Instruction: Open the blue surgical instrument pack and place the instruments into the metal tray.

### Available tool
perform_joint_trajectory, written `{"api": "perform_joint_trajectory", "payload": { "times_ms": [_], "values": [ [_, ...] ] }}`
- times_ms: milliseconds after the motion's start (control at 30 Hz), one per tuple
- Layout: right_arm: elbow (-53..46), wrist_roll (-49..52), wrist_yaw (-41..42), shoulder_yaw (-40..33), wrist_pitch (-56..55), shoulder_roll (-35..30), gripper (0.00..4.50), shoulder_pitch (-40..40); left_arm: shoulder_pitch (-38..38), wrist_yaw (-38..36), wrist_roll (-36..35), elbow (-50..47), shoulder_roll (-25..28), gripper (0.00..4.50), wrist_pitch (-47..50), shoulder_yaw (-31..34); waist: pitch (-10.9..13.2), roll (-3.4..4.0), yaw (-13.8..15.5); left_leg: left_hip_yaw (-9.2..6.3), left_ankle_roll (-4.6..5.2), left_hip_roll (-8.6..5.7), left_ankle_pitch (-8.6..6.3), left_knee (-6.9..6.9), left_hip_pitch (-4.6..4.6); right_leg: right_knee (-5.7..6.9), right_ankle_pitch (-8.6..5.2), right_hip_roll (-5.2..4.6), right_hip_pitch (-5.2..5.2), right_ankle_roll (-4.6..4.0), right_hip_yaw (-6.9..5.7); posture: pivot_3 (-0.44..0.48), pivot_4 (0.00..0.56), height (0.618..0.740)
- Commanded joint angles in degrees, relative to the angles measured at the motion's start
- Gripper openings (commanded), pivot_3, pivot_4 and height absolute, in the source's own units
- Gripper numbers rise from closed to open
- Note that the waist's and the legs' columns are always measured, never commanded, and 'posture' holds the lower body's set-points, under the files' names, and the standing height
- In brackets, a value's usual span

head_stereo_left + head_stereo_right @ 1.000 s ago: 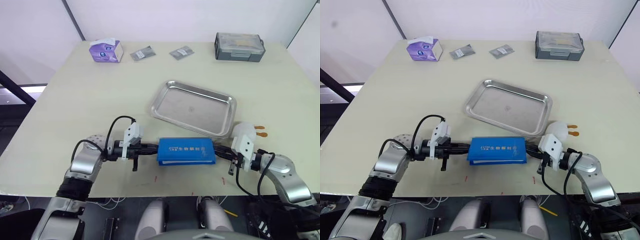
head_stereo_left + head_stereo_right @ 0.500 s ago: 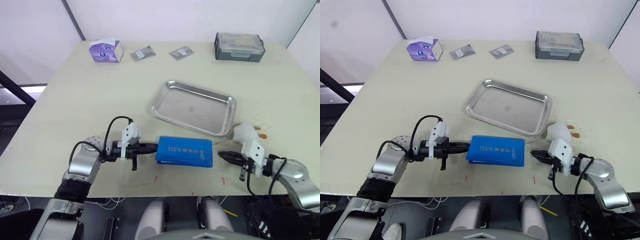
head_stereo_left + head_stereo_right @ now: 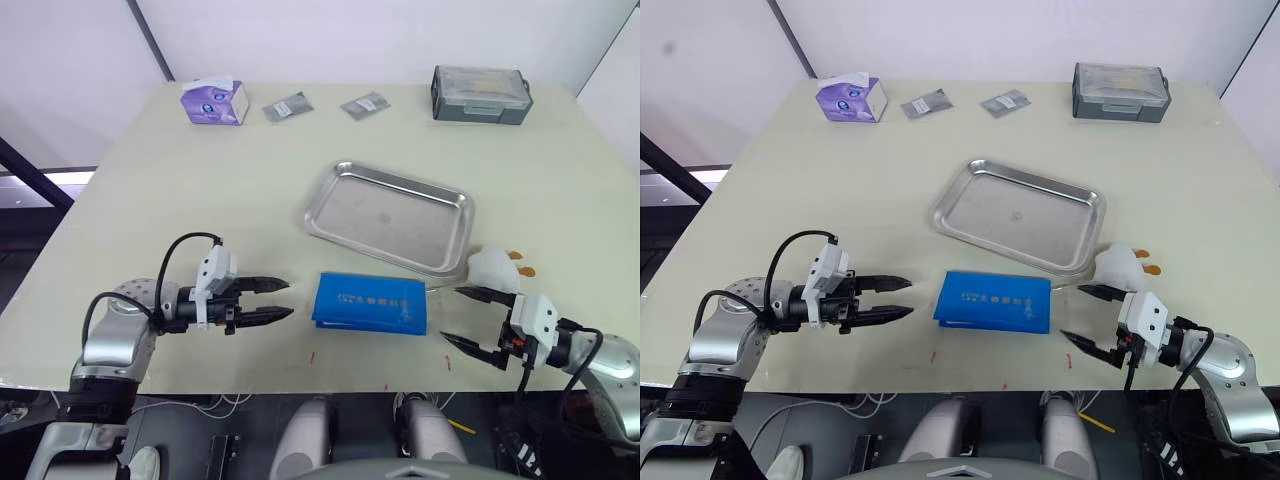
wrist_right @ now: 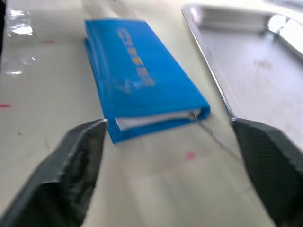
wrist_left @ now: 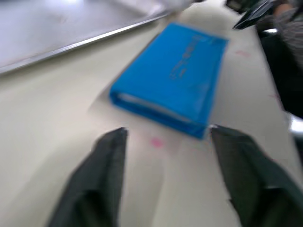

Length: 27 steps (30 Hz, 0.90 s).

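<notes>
we've let go of the blue surgical instrument pack: both arms backed off. left end effector and right end effector now spread wide, empty. pack lies closed on the counter between them, just short of the metal tray. still unopened, so regrasp next. white object near right end effector may crowd it.

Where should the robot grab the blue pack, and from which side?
Probably by its short ends, one gripper from each side: the blue surgical instrument pack lies flat and closed, with the left gripper and right gripper open facing those ends.
</notes>
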Motion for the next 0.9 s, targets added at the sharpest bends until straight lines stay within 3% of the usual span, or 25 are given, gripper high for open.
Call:
{"api": "perform_joint_trajectory", "payload": {
  "times_ms": [33,367,900],
  "values": [
    [0.3,-1.6,2.9,1.6,-7.1,-0.5,4.50,-1.7,-0.9,-2.8,-2.5,-4.8,1.0,4.41,-1.0,0.3,0.0,0.00,-0.1,-0.01,0.00,0.02,0.00,0.00,0.02,0.02,0.00,0.03,0.00,-0.01,0.00,0.000,0.150,0.734],
    [12.7,-13.4,0.0,9.1,-25.2,3.2,4.50,-11.4,-3.0,-4.0,-4.1,-11.2,0.4,4.41,-1.0,-2.0,0.0,0.01,-0.1,0.02,-0.04,0.01,0.02,0.00,0.02,0.02,0.00,0.06,-0.01,-0.01,0.01,0.000,0.150,0.734],
    [19.6,-16.1,-2.1,13.9,-32.0,2.5,4.50,-17.8,-3.1,-4.8,-6.9,-13.4,0.5,4.41,-0.5,-2.4,0.0,0.00,-0.2,0.03,-0.10,0.01,0.06,0.00,0.02,0.02,-0.01,0.05,-0.01,-0.01,0.02,0.000,0.150,0.734]
  ]
}}
